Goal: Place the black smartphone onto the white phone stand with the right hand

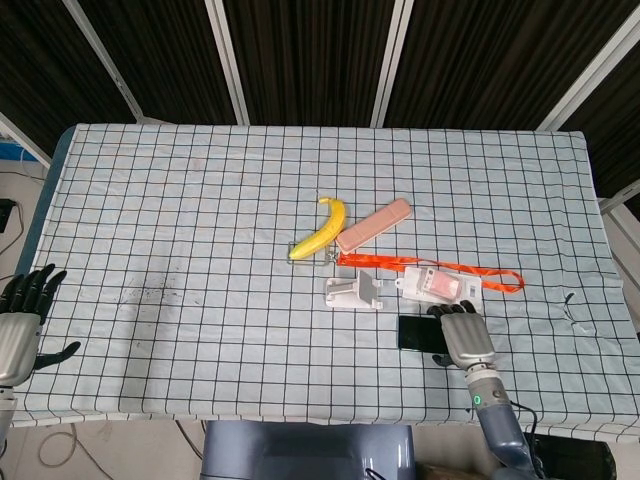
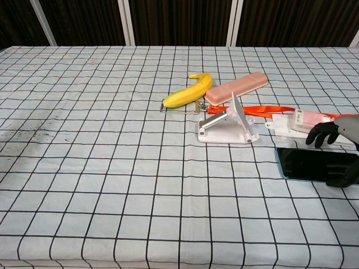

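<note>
I've got the bench [image 1: 200, 200] under a white cloth with a black grid, a dark smudge patch on its left part [image 1: 150, 293].

My right robot hand [image 1: 463, 337] sits at the near right edge, palm down over the right end of the phone [image 1: 418, 332]. In the chest view that robot hand [image 2: 336, 151] has dark fingers [image 2: 320, 133] curled above the phone's far edge and the thumb [image 2: 342, 179] at the near edge. Looks like it is straddling the phone, but I can't tell from these views whether it is actually clamped on it or just hovering.

My left robot hand [image 1: 22, 320] is at the far left edge, off the cloth, fingers spread, holding nothing.

The banana [image 1: 322, 229] lies mid-bench, curved, stem pointing away from me. The pink case [image 1: 373, 225] lies just to its right, angled, nearly touching it. A small metal clip thing sits at the near end of the banana; too small to identify.

The orange strap [image 1: 440, 266] runs from below the case out to the right, passing behind a flat white packet with a small pink pack lying on top.

The black phone lies flat on the cloth, screen up, just in front of the packet. In the chest view its [image 2: 311, 165] left end is clear of the hand.

The white stand [image 1: 354, 291] sits upright just left of the phone and apart from it, nothing on it; chest view shows its [image 2: 229, 124] sloped back plate.
</note>
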`<state>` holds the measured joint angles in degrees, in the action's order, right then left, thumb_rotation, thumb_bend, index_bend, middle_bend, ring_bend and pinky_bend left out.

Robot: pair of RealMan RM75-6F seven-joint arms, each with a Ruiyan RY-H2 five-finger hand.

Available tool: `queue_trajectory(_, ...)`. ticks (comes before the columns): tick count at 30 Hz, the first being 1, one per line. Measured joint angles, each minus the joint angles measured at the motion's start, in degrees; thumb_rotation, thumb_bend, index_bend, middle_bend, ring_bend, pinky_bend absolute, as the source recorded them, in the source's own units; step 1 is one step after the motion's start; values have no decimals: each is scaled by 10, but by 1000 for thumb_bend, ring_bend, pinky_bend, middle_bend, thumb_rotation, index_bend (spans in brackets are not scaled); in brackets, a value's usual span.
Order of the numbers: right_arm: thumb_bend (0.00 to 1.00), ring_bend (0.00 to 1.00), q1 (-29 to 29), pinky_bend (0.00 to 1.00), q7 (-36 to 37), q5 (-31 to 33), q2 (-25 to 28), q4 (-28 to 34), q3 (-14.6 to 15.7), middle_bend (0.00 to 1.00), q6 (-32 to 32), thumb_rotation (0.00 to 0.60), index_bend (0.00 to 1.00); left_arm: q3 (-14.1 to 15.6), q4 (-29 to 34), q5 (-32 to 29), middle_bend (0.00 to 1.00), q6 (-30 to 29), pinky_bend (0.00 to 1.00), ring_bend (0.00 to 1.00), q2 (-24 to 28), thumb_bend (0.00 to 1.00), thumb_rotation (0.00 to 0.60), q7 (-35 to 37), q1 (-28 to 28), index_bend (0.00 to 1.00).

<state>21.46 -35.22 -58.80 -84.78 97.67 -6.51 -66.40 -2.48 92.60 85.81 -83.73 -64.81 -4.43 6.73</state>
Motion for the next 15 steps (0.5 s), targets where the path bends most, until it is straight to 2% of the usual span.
queue_trajectory(15, 215, 285, 11, 161, 1, 22, -13, -11, 4, 329, -1, 600, 325, 0, 1, -1, 0, 2, 0, 0, 2, 0, 600, 7, 1, 0)
